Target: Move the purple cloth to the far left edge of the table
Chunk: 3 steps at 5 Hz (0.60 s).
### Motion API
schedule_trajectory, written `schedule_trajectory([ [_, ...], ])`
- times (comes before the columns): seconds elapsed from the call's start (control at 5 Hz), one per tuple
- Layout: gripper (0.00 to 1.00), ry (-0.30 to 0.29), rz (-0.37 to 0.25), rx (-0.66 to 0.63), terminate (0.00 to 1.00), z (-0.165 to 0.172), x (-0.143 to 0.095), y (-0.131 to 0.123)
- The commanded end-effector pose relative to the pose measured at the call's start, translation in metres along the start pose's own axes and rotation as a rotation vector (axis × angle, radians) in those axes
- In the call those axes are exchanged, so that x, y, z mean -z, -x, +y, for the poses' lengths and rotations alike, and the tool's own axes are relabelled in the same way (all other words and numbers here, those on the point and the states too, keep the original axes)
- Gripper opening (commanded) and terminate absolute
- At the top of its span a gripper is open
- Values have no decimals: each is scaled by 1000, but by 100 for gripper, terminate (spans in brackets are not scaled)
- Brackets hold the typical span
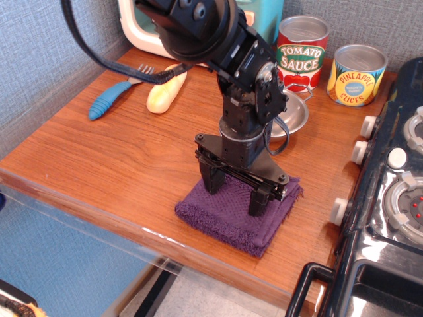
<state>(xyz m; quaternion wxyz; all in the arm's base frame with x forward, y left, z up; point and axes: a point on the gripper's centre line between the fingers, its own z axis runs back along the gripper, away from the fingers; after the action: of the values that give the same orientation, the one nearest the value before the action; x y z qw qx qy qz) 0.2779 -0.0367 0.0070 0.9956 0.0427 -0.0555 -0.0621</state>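
Observation:
The purple cloth point(228, 216) lies folded flat near the front edge of the reddish-brown table point(112, 158), right of its middle. My gripper point(234, 191) points straight down over the cloth with its two black fingers spread wide. Both fingertips point(212, 182) press onto the cloth's top surface near its back half. Nothing is held between the fingers. The black arm rises from the gripper toward the top of the view and hides part of the table behind it.
A steel bowl point(293, 113) sits behind the arm. A tomato sauce can point(302, 51) and a pineapple can point(357, 74) stand at the back right. A blue-handled fork point(114, 96) and a yellow banana-like toy point(165, 90) lie at back left. A black toy stove point(390, 198) borders the right.

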Motion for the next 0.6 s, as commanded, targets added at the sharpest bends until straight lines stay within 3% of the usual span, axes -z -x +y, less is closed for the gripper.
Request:
schedule_trajectory([
  [0.0, 100, -7, 103, 2, 0, 17, 24, 18],
  [0.4, 100, 37, 82, -83, 0, 73, 14, 16],
])
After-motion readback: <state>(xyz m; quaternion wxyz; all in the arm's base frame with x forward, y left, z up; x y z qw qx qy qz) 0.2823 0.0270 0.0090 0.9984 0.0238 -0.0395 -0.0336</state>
